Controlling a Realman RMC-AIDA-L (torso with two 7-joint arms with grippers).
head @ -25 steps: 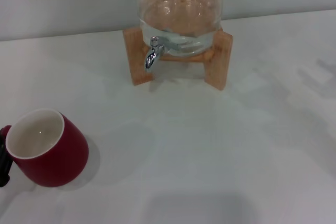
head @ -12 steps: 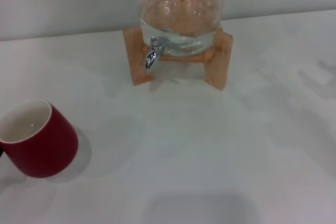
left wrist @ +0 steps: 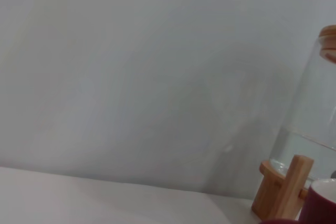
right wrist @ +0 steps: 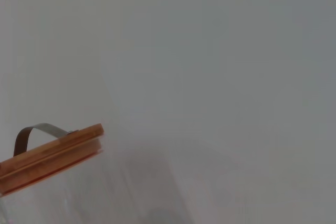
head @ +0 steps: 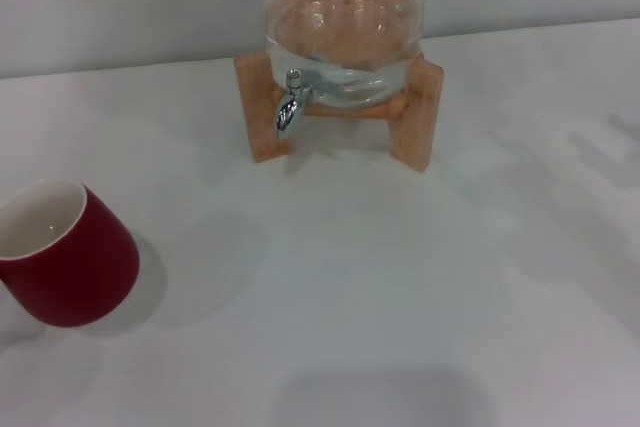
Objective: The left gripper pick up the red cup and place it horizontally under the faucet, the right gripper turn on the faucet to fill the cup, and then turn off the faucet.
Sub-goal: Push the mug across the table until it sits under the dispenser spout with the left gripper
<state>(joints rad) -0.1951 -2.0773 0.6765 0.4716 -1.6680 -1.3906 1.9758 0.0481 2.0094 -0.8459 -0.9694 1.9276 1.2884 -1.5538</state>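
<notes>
Glass jar (head: 345, 32) on wooden stand (head: 415, 112), white table (head: 400, 277).

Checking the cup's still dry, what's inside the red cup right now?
The red cup shows only a bare white inside wall, with no water visible. It tilts away from the camera, so its bottom is hidden by the near rim and cannot be checked.

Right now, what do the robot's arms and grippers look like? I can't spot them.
The left gripper is nearly closed and the right one is open, though no arm or gripper shows in any current view. The head view holds only the red cup, the faucet on its glass jar and the wooden stand. The wrist views show wall and jar, not their own fingers.
</notes>
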